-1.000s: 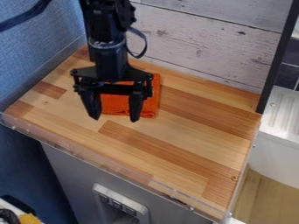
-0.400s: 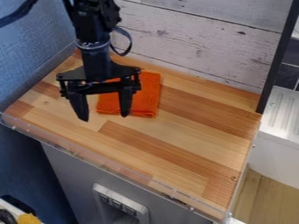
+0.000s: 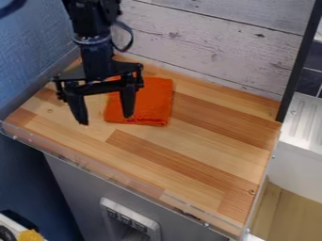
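The black gripper (image 3: 106, 120) hangs over the left part of the wooden counter, its two fingers spread wide apart with nothing between them. Behind its right finger lies a folded orange cloth (image 3: 151, 101), flat on the counter. That finger covers part of the cloth's left side, while the left finger stands over bare wood to the left of the cloth. Whether the gripper touches the cloth or counter cannot be told.
The wooden counter (image 3: 207, 141) has a clear plastic lip along its front edge. A blue wall (image 3: 37, 52) rises at the left and a whitewashed plank wall (image 3: 207, 47) behind. A black post (image 3: 299, 61) and a white sink (image 3: 305, 127) stand at the right.
The arm and its open gripper have moved left and slightly toward the back, uncovering more of the orange cloth. The cloth has stayed in place.
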You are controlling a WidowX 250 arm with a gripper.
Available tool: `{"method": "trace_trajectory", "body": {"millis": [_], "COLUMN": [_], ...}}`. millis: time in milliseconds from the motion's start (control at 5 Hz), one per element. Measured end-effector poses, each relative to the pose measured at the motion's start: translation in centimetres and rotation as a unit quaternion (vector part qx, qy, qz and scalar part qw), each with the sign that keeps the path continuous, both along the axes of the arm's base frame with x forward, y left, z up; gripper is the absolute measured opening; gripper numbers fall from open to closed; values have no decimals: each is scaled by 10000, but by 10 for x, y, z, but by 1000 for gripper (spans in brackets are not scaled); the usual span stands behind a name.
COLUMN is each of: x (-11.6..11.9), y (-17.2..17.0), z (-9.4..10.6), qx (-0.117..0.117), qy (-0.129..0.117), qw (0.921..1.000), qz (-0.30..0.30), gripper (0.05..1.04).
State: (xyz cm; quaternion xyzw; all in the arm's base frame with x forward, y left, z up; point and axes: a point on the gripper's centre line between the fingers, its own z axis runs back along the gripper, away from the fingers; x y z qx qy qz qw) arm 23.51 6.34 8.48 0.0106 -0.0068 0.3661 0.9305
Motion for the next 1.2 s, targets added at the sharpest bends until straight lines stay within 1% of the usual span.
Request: {"method": "trace_trajectory", "body": {"millis": [400,800,1200], "x": [0,0,4], "y": [4,7,9], "z": [-3,-10,-12], "qx": [-36,-146,-251], "qy": [85,152,15], "qw": [9998,9996,9995], "qz": [154,180,185], "gripper": [998,995,999]}}
